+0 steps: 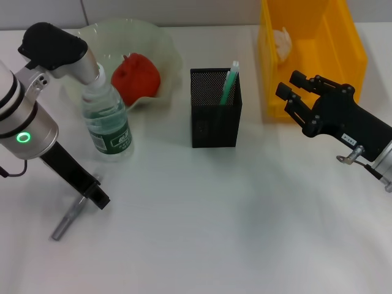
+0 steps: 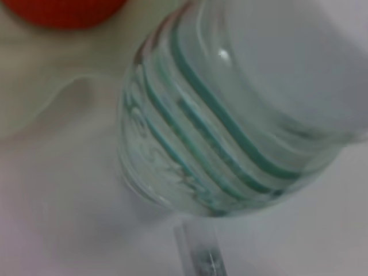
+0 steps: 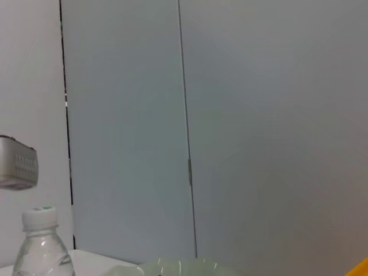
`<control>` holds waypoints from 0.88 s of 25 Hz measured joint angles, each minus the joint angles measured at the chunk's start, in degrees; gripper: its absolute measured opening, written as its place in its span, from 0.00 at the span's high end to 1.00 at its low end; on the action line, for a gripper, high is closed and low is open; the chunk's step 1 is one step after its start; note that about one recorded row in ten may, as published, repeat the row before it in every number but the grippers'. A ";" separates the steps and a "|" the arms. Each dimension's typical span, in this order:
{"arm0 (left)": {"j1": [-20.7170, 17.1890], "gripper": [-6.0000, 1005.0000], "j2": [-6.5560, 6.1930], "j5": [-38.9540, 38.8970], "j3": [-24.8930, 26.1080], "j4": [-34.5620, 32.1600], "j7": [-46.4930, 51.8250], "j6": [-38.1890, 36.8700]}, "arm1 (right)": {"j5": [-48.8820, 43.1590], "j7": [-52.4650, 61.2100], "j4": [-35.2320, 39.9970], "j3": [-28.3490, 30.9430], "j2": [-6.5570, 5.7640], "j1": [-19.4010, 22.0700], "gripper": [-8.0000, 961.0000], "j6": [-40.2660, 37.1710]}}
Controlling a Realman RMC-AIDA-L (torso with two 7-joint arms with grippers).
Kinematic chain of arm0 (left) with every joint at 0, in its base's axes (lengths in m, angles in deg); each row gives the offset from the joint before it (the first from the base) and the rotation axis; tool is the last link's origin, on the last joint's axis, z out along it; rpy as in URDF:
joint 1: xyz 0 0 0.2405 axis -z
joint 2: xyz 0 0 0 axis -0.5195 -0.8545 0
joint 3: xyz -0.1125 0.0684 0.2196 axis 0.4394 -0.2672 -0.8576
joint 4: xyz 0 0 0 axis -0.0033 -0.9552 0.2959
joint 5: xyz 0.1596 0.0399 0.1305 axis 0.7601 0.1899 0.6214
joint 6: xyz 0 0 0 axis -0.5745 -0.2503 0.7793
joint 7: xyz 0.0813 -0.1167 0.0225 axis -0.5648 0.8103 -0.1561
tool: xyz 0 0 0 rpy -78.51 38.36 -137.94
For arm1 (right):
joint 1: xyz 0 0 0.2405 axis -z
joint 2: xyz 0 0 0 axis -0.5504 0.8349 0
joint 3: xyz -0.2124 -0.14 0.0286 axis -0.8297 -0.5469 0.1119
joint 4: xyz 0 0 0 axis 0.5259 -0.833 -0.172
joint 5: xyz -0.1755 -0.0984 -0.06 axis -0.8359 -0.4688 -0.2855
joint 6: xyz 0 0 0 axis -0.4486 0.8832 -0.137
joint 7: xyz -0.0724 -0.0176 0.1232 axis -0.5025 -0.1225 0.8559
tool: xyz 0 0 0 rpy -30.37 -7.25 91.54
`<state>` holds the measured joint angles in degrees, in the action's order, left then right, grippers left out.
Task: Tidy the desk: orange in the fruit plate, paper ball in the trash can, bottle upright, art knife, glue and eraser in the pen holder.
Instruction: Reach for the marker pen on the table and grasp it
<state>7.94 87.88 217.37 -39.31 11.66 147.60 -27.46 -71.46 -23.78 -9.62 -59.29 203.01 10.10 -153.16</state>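
one bottle (image 1: 108,119), one pen holder (image 1: 215,109), one fruit plate (image 1: 160,43), one yellow trash can (image 1: 349,43) and one art knife (image 1: 68,217) sit on the white desk (image 1: 233,220); the pen holder serves as the landmark.

the black mesh pen holder stands upright and holds one green-and-white stick-like item (image 1: 229,82), leaning toward its right rear corner; what it is cannot be told. well to the left of the pen holder and farther back, the pale green wavy fruit plate holds one orange-red fruit (image 1: 136,76). to the right of the pen holder and farther back, the trash can holds one crumpled paper ball (image 1: 283,43) against its left wall.

left of the pen holder, in front of the plate, the clear bottle with the green label stands upright. the left gripper (image 1: 92,68) is down at the art knife in front of it; whether its fingers are spread or pinching cannot be told. the left wrist view looks down the bottle's ribbed shoulder (image 2: 230,126).

the grey art knife lies flat far to the left of the pen holder and nearer the robot, partly under the left arm.

the right gripper (image 1: 293,98) hovers to the right of the pen holder, in front of the trash can, fingers spread and holding nothing.
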 joint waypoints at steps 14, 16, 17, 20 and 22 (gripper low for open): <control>0.43 0.51 -0.09 2.05 -0.01 0.83 -0.14 1.29 | 0.00 0.00 -0.22 0.00 0.00 -0.09 0.65 0.01; 0.43 0.51 -0.09 2.05 -0.01 0.83 -0.14 1.29 | 0.00 0.00 -0.22 0.00 0.00 -0.09 0.65 0.01; 0.49 0.51 -0.09 2.08 -0.08 1.19 -0.16 1.66 | 0.00 0.00 -0.22 0.00 0.00 -0.08 0.65 0.01; 0.50 0.51 -0.05 2.09 -0.68 1.32 -0.16 1.93 | 0.00 0.00 -0.27 0.00 0.00 -0.08 0.65 0.01; 0.50 0.52 -0.03 2.02 -2.01 1.32 -0.22 2.45 | 0.00 0.00 -0.30 0.00 0.00 -0.08 0.65 0.00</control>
<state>8.44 87.86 219.39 -41.32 12.98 147.37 -25.01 -71.46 -23.78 -9.92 -59.29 203.02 10.02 -153.16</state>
